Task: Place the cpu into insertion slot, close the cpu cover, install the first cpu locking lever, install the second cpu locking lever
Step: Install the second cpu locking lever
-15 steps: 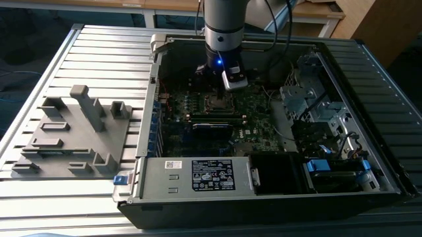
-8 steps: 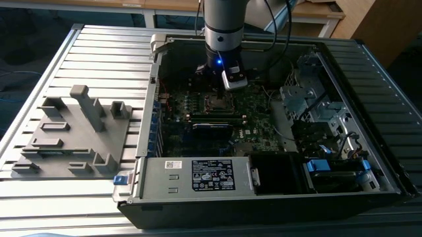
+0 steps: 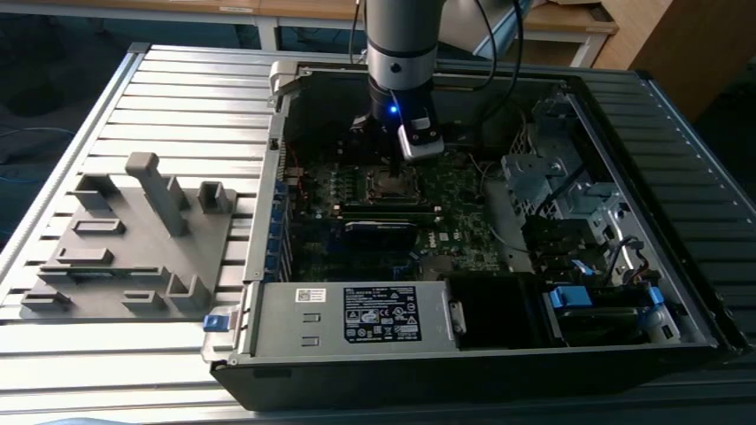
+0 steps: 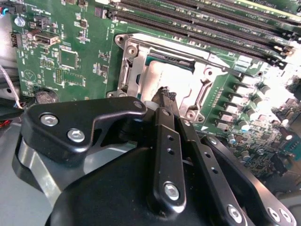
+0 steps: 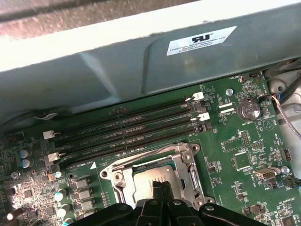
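Jaws pressed together, gripper (image 4: pixel 165 94) tip down on cpu (image 4: pixel 176 82) seated in insertion slot (image 5: pixel 123 175). White printed label (image 5: pixel 201 40) on grey chassis wall; print not read. Case on slatted metal table (image 3: pixel 177 97).

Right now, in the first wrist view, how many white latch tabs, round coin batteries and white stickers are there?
White plastic latch tabs: 4
Round silver coin battery: 1
White rectangular sticker: 1
Total: 6

Silvery cpu (image 5: pixel 153 176) lies flat in the metal-rimmed insertion slot (image 5: pixel 186 155).
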Tool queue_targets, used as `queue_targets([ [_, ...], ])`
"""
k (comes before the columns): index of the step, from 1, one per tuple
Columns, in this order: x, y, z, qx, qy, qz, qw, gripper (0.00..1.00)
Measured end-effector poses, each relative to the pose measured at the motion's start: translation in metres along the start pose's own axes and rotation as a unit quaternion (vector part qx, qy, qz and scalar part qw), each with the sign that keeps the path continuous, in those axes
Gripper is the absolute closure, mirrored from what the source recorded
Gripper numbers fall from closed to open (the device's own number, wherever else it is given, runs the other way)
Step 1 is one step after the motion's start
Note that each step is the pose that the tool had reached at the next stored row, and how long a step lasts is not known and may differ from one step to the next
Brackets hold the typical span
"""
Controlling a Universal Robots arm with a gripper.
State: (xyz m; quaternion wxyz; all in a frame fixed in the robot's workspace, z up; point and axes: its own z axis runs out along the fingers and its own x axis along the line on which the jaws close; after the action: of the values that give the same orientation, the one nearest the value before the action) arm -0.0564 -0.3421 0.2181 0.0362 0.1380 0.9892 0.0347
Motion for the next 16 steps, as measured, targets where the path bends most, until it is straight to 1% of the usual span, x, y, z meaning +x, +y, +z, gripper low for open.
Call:
queue_targets([
  [6, -0.0001, 0.0000, -0.0016, 0.0005, 0.0001, 0.000, 1.00000, 0.89],
  [9, -0.0002, 0.0002, -0.0031, 0.0002, 0.0001, 0.000, 1.00000, 0.89],
  [16, -0.0003, 0.0003, -0.0044, 0.0002, 0.0001, 0.000, 1.00000, 0.89],
])
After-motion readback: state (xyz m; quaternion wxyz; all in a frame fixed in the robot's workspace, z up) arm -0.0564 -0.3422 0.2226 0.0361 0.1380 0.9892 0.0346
